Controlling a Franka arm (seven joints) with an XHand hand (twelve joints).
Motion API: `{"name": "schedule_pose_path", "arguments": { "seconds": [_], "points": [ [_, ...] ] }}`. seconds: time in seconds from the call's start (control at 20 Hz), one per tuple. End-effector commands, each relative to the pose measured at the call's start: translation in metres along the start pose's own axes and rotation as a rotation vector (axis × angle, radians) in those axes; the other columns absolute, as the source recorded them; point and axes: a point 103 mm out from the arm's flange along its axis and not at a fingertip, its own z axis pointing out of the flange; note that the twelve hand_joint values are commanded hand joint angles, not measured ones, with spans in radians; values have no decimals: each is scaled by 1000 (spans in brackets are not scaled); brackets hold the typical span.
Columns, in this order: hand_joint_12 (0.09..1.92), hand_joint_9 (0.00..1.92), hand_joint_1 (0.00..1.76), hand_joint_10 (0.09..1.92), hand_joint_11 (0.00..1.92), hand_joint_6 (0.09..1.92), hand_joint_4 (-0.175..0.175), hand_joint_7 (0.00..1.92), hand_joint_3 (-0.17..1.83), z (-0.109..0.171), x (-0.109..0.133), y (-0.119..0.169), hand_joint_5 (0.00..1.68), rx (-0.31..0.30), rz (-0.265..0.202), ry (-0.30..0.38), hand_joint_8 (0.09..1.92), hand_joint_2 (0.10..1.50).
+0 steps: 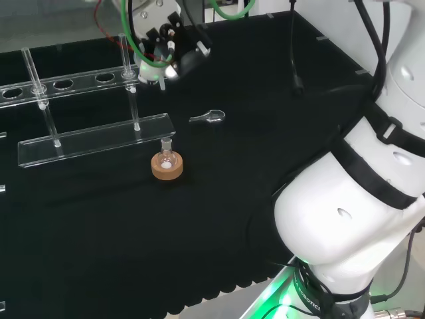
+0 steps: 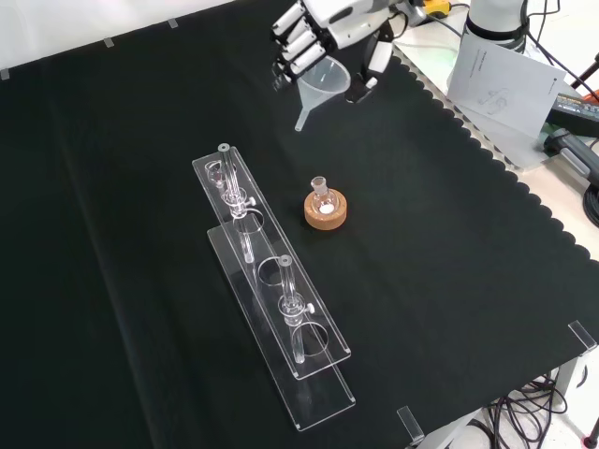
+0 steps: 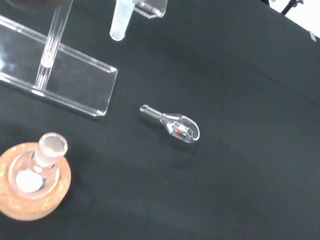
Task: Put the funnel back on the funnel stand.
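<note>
Black cloth covers the bench; the hand hangs above it with fingers curled round the clear funnel, spout down, near the far end of the acrylic funnel stand in the front view. Held upright like that, probably so the spout can drop into one of the rack's holes; not seated yet. A small flask on a cork ring sits just beside the stand, and a small glass scoop lies apart.

Even overhead light falls bright and flat across the black cloth, which swallows shadows. Glare whitens the clear stand toward nine o'clock in the wrist view. Green glow spills at six o'clock in the head view.
</note>
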Motion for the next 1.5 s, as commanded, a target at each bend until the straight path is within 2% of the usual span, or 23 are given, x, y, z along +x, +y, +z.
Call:
{"name": "schedule_pose_path", "arguments": {
  "seconds": [0.05, 0.4, 0.75, 1.5],
  "points": [
    [1311, 966, 742, 543, 469, 87, -34, 507, 510, -5, -15, 17, 494, -4, 4, 31, 693, 778],
    [1306, 967, 742, 541, 478, 87, -35, 508, 511, -16, -27, 42, 497, -24, -1, 75, 692, 777],
    [1303, 966, 743, 540, 482, 87, -35, 510, 512, -21, -28, 75, 506, -30, -21, 71, 692, 776],
    [1298, 963, 744, 538, 488, 87, -38, 513, 512, -6, -29, 135, 520, -3, -53, 79, 693, 775]
  ]
}}
